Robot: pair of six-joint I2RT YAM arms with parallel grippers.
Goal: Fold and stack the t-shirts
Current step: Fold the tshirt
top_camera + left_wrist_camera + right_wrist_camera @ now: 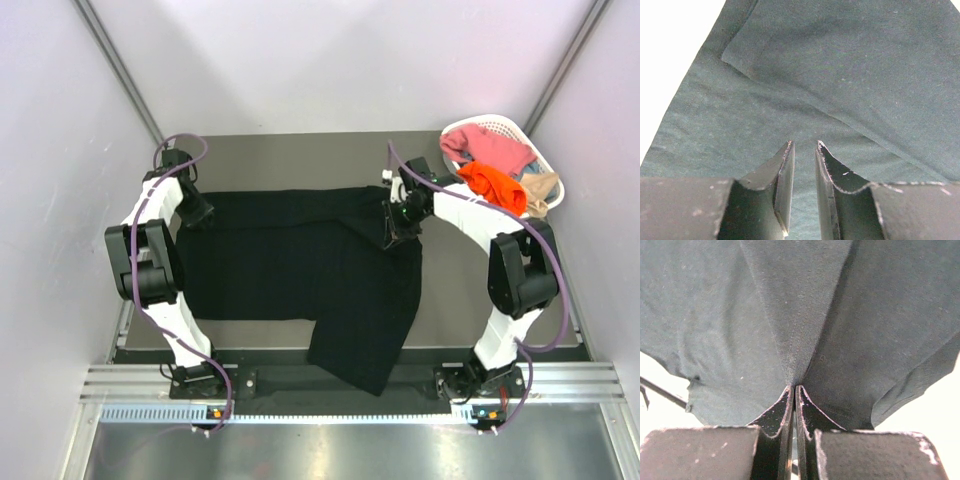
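1. The right pincer (794, 387) has its jaws together, clamped on a pinch of the large plain black cloth t-shirt (290, 260). In the right wrist view the fabric creases converge on the fingertips.
2. The grip point sits at the far right part of the garment. From this pincer the bulk of the cloth lies to the left and toward the near edge.
3. The left pincer (804, 145) stands at the far left edge of the same garment. Its jaws are a narrow gap apart over flat cloth, and no fabric shows gathered between them.
4. The t-shirt lies spread on the dark grey bench (300, 155), long axis left to right between the two arms. One section on the right reaches past the near edge.
5. Judgement: the coming move probably releases the clamped right section. The right arm is nearer to that section.
6. A white oval slatted basket (497, 120) at the far right corner holds a pink shirt (490, 148), an orange shirt (495, 187) and a beige shirt (541, 186).
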